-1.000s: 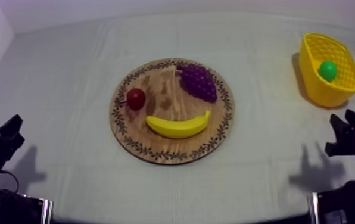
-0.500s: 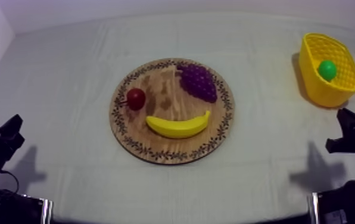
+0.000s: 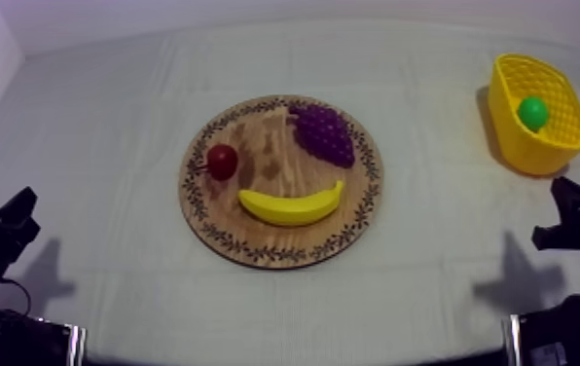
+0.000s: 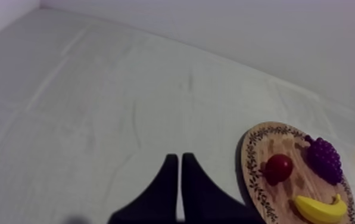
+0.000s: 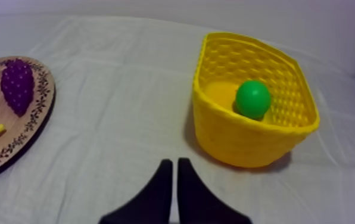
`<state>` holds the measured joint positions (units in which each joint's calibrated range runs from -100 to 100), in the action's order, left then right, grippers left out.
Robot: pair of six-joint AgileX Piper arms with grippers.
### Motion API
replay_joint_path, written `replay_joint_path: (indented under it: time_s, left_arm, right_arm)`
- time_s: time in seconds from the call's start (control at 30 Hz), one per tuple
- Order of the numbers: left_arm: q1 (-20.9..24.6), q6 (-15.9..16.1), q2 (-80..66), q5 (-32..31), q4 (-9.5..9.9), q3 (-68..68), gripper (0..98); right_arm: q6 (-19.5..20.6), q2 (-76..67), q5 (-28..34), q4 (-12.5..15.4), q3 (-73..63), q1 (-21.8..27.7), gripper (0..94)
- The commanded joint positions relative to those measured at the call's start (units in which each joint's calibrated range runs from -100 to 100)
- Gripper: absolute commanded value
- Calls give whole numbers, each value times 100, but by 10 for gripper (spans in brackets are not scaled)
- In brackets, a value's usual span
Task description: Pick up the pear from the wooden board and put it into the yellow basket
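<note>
The pear (image 5: 252, 99) lies inside the basket (image 5: 239, 140), down on its floor near the far wall, and the board (image 3: 255, 248) carries only the grapes (image 3: 323, 134), the red fruit (image 3: 222, 161) and the banana (image 3: 291, 205). Judged from that, the job looks done. From here the pear reads as a plain green ball, and I cannot make out a stalk or neck, so which way up it sits is uncertain. The left gripper (image 4: 178, 158) hangs low over bare cloth (image 3: 109, 117) beside the board, its fingers pressed together into a narrow wedge with nothing between them. The right gripper (image 5: 174, 162) sits just short of the basket, fingers likewise closed on nothing. As a toy fruit the pear is probably light, hard and smooth, so it should not crush but could squirt out of a pinch. If it had to be lifted again, the safest hold would be across its widest part, coming straight down between the basket walls, which leave little room at the sides.
</note>
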<state>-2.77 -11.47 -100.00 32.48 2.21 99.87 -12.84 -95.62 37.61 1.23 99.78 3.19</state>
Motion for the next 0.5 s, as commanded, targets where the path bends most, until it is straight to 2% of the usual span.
replay_joint_path:
  time_s: [0.0,0.47]
  left_arm:
    - [-1,2,0,1,2,2,1]
    - [-1,2,0,1,2,2,1]
  right_arm:
    - [6,-5,-11,-4,-1,1,4]
    - [3,-5,-11,-4,-1,85,4]
